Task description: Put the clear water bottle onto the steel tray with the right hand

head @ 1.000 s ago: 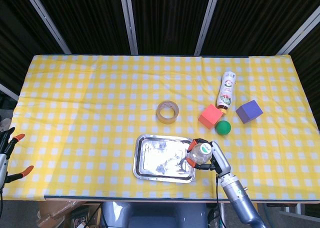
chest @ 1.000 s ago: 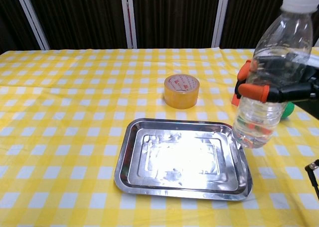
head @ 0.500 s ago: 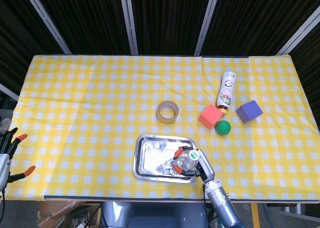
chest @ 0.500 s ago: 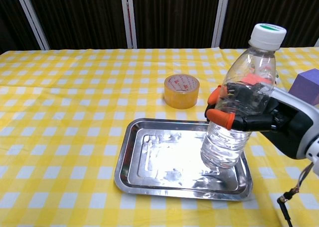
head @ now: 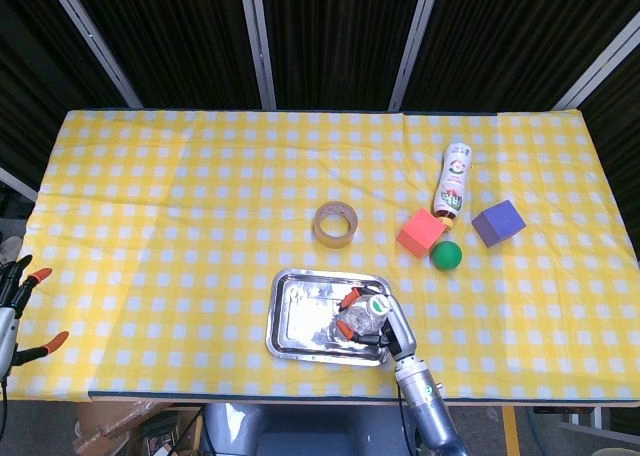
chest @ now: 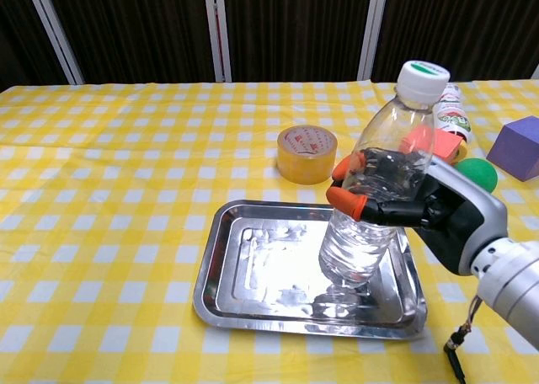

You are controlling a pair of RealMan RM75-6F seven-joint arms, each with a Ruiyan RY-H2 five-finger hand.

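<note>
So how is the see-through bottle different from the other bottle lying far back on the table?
The clear water bottle is see-through, tilted over the steel tray and held by the right hand. The white bottle has a printed label you cannot see through, and lies flat on the cloth with nothing touching it. Both have pale caps.

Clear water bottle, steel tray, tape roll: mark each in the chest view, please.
clear water bottle (chest: pixel 370 232): chest view, on its lower body below the fingers.
steel tray (chest: pixel 278 270): chest view, on its bare floor.
tape roll (chest: pixel 306 155): chest view, on its outer side wall.
</note>
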